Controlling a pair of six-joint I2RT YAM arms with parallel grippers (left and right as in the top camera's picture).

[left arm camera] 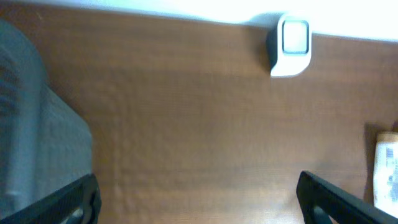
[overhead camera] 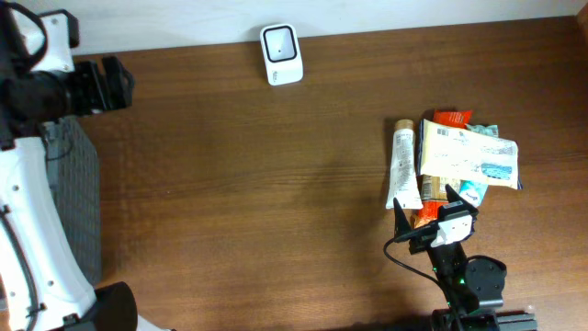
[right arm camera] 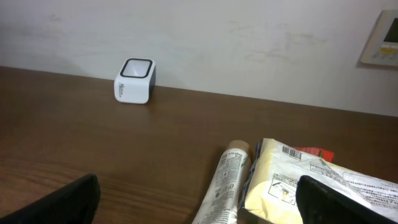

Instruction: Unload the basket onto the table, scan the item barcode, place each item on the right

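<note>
A white barcode scanner (overhead camera: 280, 53) with a dark window stands at the table's far edge; it also shows in the wrist views as the scanner (left arm camera: 291, 43) and the scanner (right arm camera: 135, 79). The items lie in a pile at the right: a white tube (overhead camera: 404, 165), a pale yellow packet (overhead camera: 469, 156) printed with a barcode, and an orange packet (overhead camera: 452, 117). My right gripper (overhead camera: 428, 210) hovers open at the pile's near edge, with nothing between its fingers. My left gripper (overhead camera: 124, 81) is open and empty at the far left.
A grey mesh mat or basket (overhead camera: 73, 193) lies along the table's left side, under the left arm, and shows as a grey mass (left arm camera: 31, 124) in the left wrist view. A pale wall panel (right arm camera: 382, 40) hangs behind the table.
</note>
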